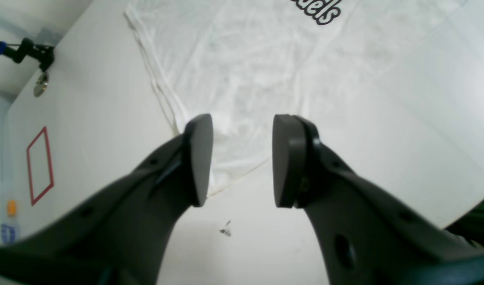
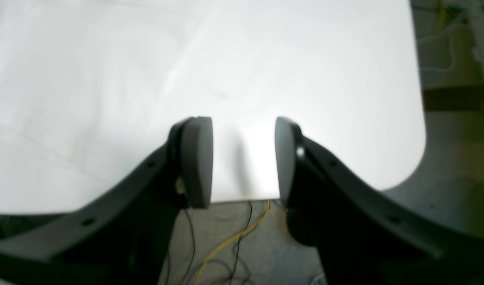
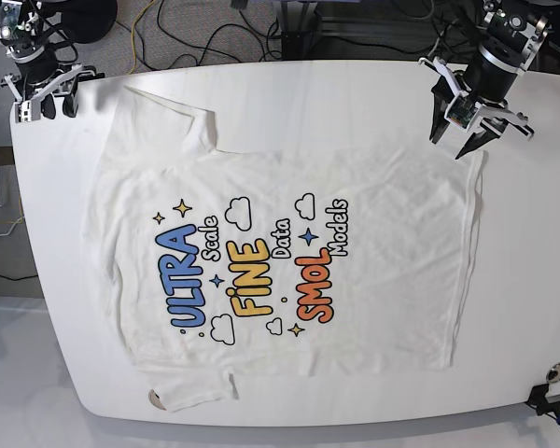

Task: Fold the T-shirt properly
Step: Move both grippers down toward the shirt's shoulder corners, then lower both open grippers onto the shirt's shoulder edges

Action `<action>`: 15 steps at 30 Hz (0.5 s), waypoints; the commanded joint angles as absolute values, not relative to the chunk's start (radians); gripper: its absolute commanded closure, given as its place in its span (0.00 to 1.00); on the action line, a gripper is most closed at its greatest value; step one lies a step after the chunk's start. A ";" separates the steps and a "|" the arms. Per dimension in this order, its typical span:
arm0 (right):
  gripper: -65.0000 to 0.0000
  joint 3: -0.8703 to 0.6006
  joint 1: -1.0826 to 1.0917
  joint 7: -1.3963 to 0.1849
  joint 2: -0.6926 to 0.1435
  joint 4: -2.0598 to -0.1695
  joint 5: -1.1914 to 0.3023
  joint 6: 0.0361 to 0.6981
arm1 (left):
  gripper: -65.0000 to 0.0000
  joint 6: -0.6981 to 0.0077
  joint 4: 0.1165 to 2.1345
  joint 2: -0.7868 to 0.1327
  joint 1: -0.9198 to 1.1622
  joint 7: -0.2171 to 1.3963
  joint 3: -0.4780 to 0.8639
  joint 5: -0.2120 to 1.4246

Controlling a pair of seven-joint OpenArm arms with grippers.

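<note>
The white T-shirt [image 3: 289, 261] lies spread flat, print up, on the white table [image 3: 527, 299], collar toward the left and hem toward the right. My left gripper [image 3: 451, 145] is open just above the hem's far corner. In the left wrist view that corner of the T-shirt [image 1: 245, 79] lies between and just beyond the open left gripper [image 1: 242, 162], with nothing held. My right gripper [image 3: 45, 110] is open and empty at the table's far left corner, beside the far sleeve. In the right wrist view the right gripper [image 2: 243, 162] hovers over the table's edge [image 2: 305, 79].
A red tape rectangle [image 1: 40, 166] marks the table beside the shirt. A black clamp [image 3: 546, 397] sits at the near right table edge. Cables [image 2: 226, 241] lie on the floor below the right gripper. Bare table shows to the right of the hem.
</note>
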State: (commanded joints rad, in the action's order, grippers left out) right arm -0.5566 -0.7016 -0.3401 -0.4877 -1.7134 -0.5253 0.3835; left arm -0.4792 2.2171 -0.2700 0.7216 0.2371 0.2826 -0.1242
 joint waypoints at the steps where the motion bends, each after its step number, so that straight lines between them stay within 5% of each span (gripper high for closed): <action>1: 0.62 -0.556 -0.695 -0.338 -0.486 -1.708 -0.529 0.387 | 0.64 -0.477 2.216 -0.270 0.721 0.245 0.279 -0.124; 8: 0.62 -0.555 -0.677 -0.420 -0.502 -1.699 -0.526 0.395 | 0.63 -0.473 2.216 -0.272 0.710 0.238 0.281 -0.140; 15: 0.62 -0.562 -0.665 -0.444 -0.548 -1.613 -0.526 0.491 | 0.64 -0.461 2.199 -0.277 0.706 0.254 0.272 -0.158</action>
